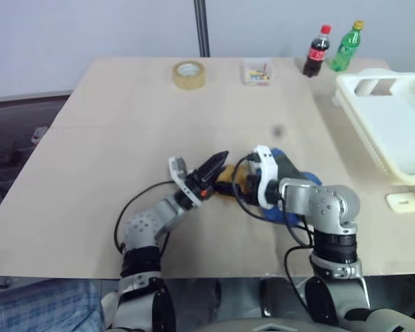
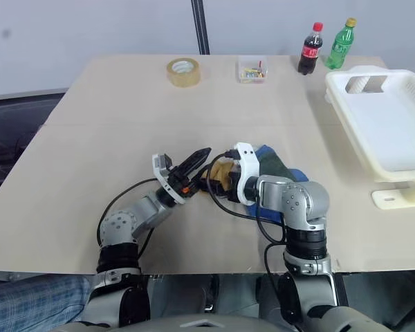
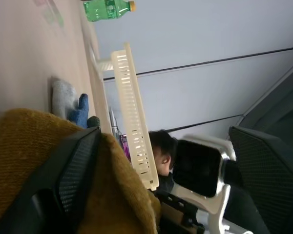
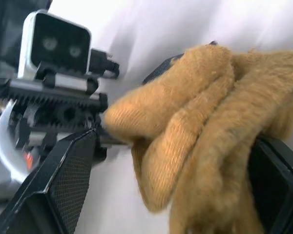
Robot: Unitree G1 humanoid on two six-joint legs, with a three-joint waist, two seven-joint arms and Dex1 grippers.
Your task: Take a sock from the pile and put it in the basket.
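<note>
Meeting over the pile [image 2: 277,169] near the table's [image 2: 111,124] middle, both grippers have their fingers spread, a mustard sock [image 4: 210,126] draped between the right gripper's [image 4: 161,185] fingers. The left gripper [image 2: 194,166] touches that sock; the basket [image 2: 387,124] sits far right.

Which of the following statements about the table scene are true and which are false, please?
1. The basket already holds a sock. False: its inside is bare white, and the socks lie in the pile near the middle of the table.
2. Both grippers are at the pile. True: the left gripper and the right gripper meet at a mustard yellow sock.
3. The roll of tape lies inside the basket. False: it lies on the table near the far edge, well apart from the basket.
4. Two bottles stand at the far edge of the table. True: one is dark with a red cap, one green.
5. The right gripper's fingers are pressed together. False: they stand apart, with the yellow sock between them.
</note>
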